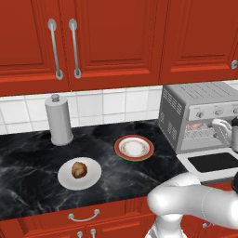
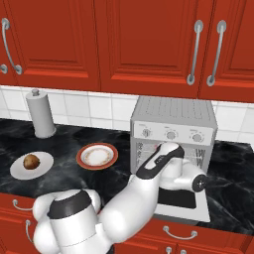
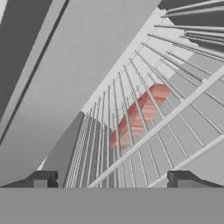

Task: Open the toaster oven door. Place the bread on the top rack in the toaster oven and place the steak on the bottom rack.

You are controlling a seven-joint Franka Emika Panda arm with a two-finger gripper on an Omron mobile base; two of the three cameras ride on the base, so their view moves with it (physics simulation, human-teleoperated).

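The claw [image 3: 111, 181] stands wide open and empty, its two dark tips apart at the mouth of the oven [image 2: 173, 130], with the door [image 2: 182, 199] dropped flat below the arm. Just ahead, seen through the wire bars, the steak [image 3: 139, 114] lies flat on a rack [image 3: 175, 114]; which of the two racks cannot be told from here, though bars cross in front of it. The meat looks soft, limp and slick, so it would likely sag if pinched at one end. The bread [image 1: 79, 169] sits well apart on a white plate [image 1: 65, 179] on the surface [image 1: 28, 153], beside an empty rimmed plate [image 1: 135, 148]. The roll should be light, dry and crushable, best taken gently across its middle from above.
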